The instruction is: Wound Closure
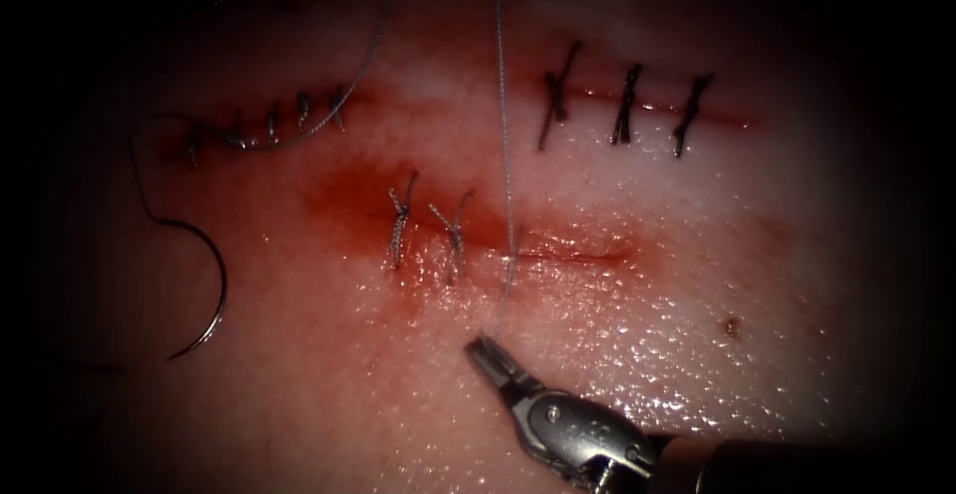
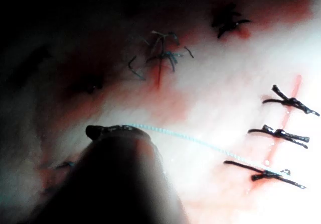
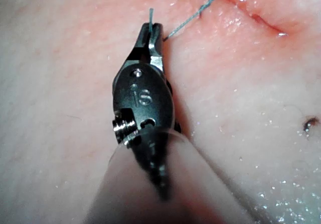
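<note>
The open stretch of the cut (image 1: 573, 252) runs across the middle of the tissue (image 1: 697, 285), with two stitches (image 1: 400, 223) at its left end. A taut thread (image 1: 503, 106) rises from the cut and leaves the picture at the top. My right tool (image 1: 481, 352) sits just below the cut, shut on the thread's short end (image 3: 183, 23). In the left wrist view my left tool (image 2: 98, 130) is dark, with the thread (image 2: 200, 141) running tight from its tip. The curved needle (image 1: 214, 285) lies loose on the tissue far left, held by neither tool.
Two finished rows of stitches lie above, one at upper right (image 1: 622, 106) and one at upper left (image 1: 269, 125). Red fluid (image 1: 349, 200) stains the tissue around the cut's left end. A small dark spot (image 1: 732, 327) marks the tissue lower right.
</note>
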You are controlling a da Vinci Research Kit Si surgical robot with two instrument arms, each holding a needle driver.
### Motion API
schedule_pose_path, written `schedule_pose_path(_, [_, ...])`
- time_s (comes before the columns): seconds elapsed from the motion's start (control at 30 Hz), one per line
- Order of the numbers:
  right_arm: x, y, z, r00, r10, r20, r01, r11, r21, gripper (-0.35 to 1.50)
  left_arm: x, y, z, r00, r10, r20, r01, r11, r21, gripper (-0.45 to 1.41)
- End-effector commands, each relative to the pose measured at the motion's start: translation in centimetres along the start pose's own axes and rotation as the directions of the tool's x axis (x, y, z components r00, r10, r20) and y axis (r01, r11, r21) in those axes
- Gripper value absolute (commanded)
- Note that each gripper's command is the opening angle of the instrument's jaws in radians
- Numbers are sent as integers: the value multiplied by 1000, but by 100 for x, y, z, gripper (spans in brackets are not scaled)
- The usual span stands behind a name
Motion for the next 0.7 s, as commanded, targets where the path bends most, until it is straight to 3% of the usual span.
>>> schedule_pose_path(0.03, [-2, 3, 0, 1000, 1, -5, -1, 1000, -10, 27, 0, 9, -3, 1000, 7, 8, -7, 1000, -8, -45])
schedule_pose_path(0.2, [9, 10, -7, 999, 11, -33, -11, 1000, -8, 74, -8, 47, -57, 998, 39, 43, -37, 999, -33, -45])
schedule_pose_path(0.43, [16, 13, -9, 998, 22, -57, -21, 1000, 14, 88, -23, 90, -139, 996, 80, 44, -76, 994, -78, -45])
schedule_pose_path(0.47, [19, 14, -11, 997, 23, -71, -21, 999, 33, 81, -25, 95, -150, 995, 84, 44, -81, 993, -83, -45])
schedule_pose_path(0.57, [33, 22, -18, 990, -86, -116, 100, 987, 124, 24, -30, 111, -184, 995, 95, 31, -92, 992, -87, -45])
schedule_pose_path(0.6, [40, 26, -20, 986, -118, -119, 134, 981, 138, -13, -32, 118, -197, 995, 100, 25, -97, 991, -87, -45])
schedule_pose_path(0.7, [62, 39, -24, 976, -179, -120, 197, 968, 157, -28, -35, 140, -226, 993, 115, 20, -113, 989, -92, -45])
